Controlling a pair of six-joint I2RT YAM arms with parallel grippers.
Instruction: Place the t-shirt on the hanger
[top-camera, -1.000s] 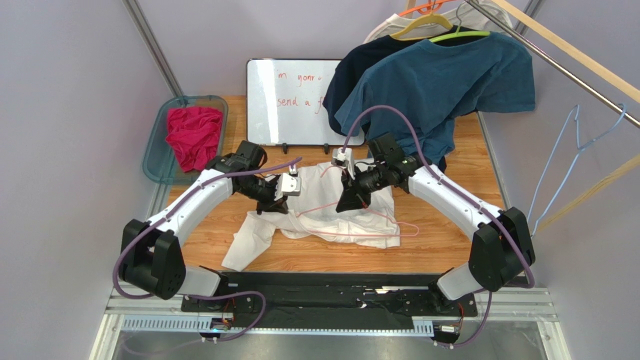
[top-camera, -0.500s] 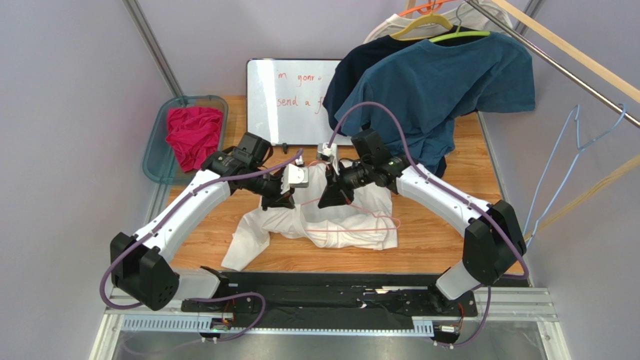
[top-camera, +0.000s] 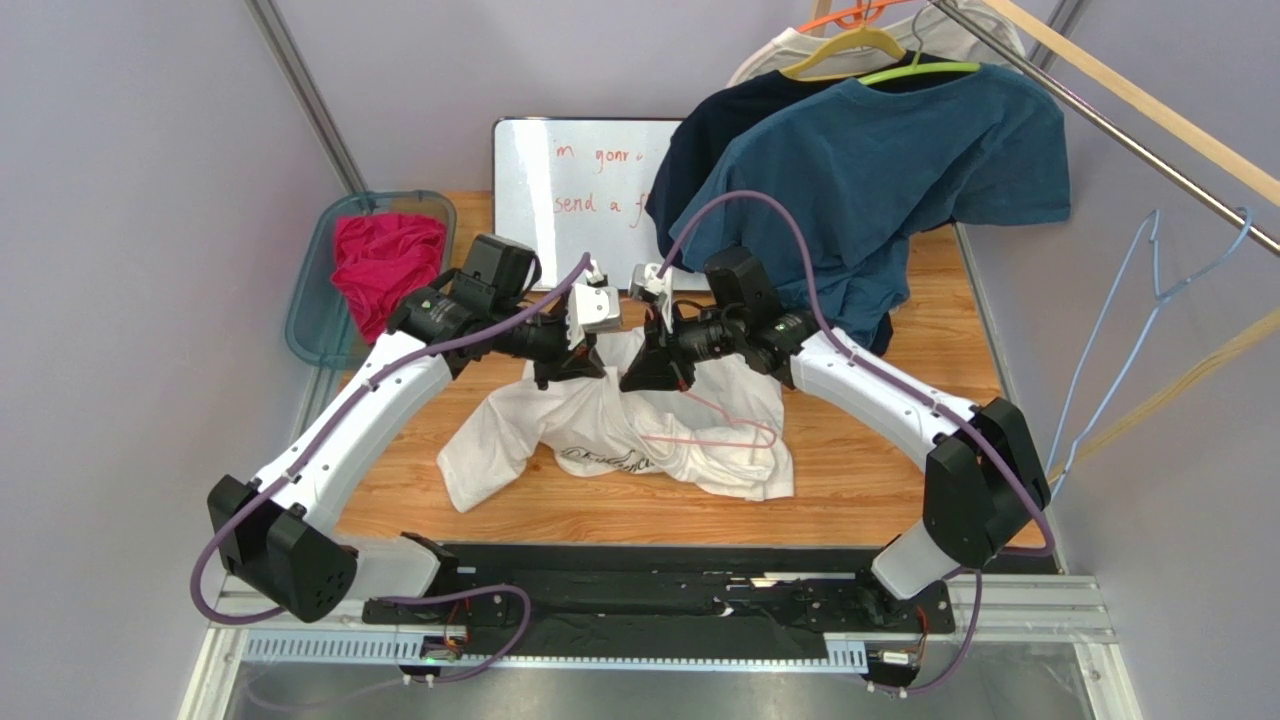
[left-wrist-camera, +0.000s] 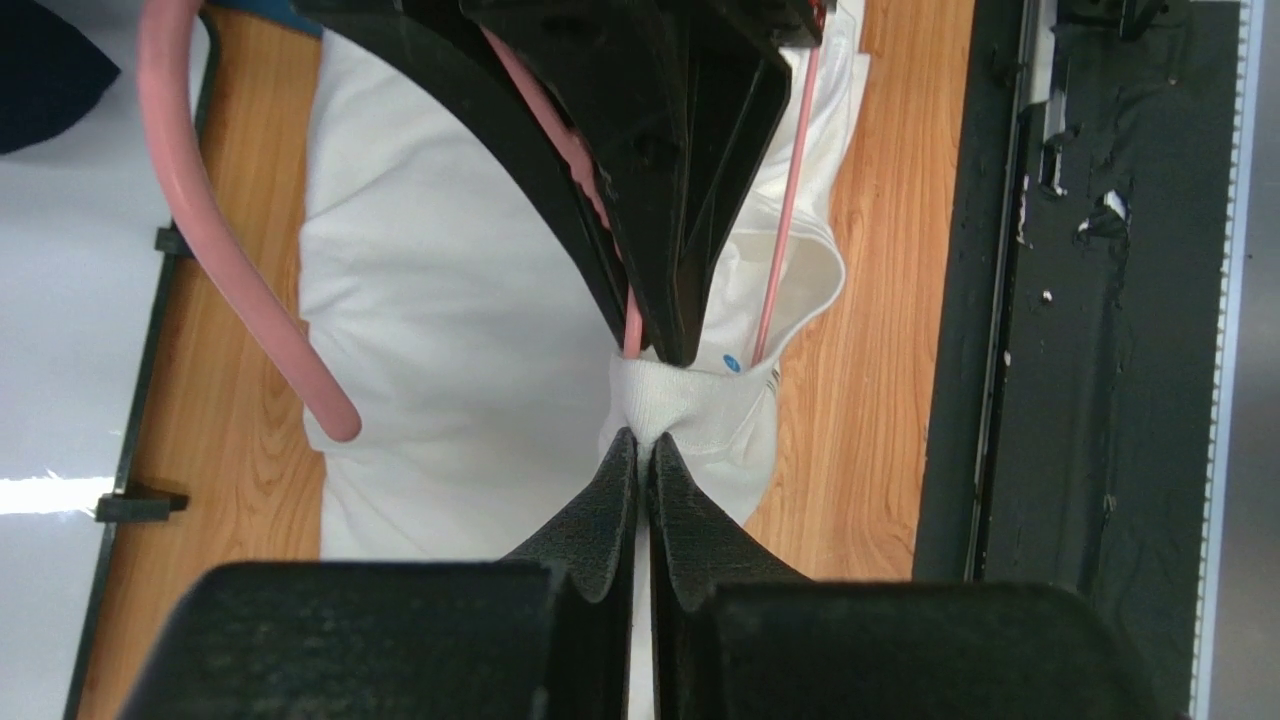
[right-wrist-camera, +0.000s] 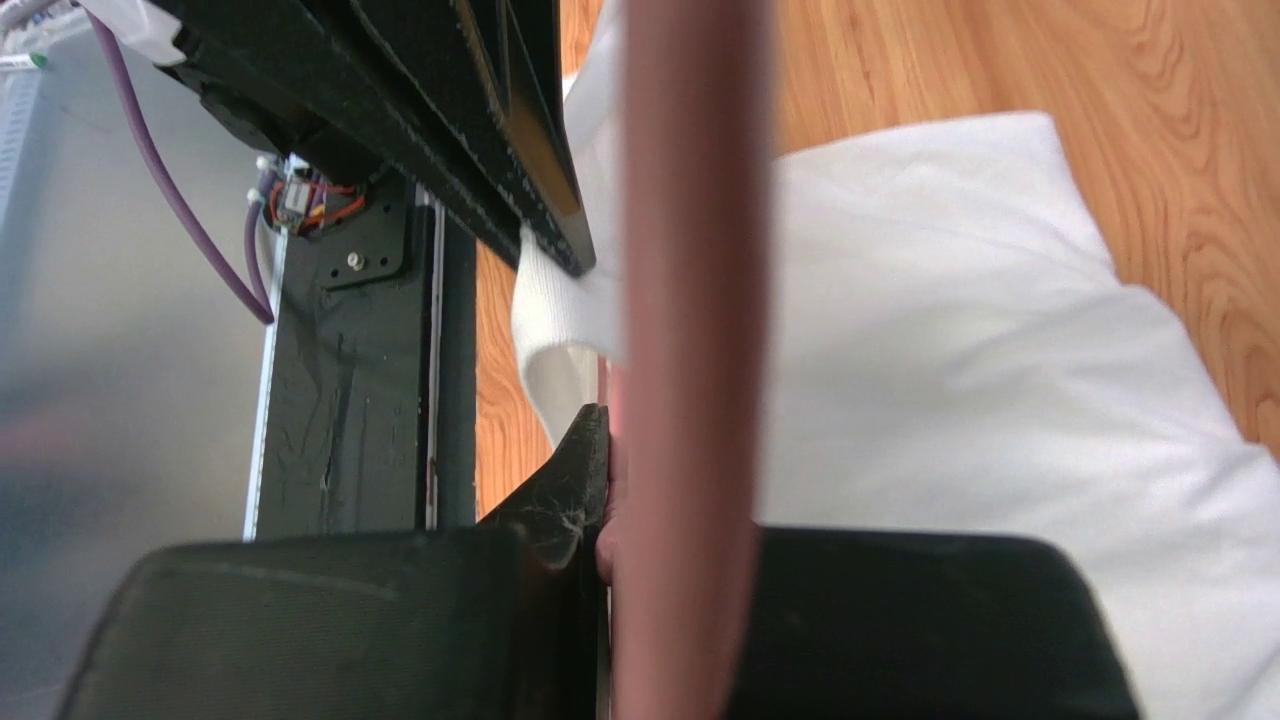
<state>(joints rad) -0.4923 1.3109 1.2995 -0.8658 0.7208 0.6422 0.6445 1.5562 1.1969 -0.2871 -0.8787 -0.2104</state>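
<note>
Bearing t-shirt: wooden table, lilac walls.

Looks like a robotics lab test cell, not anyone's home: plain lavender wall panels boxing in a wooden table, white robot arms bolted to a black base plate, a whiteboard with red scribble, and a clothes rail alongside.

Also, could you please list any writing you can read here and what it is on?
"m gonr": red marker, whiteboard, top line.
"send a f": line below, cut off by the dark shirt.
Chest script on the t-shirt: too small to read.
Neck label: unreadable.
</note>
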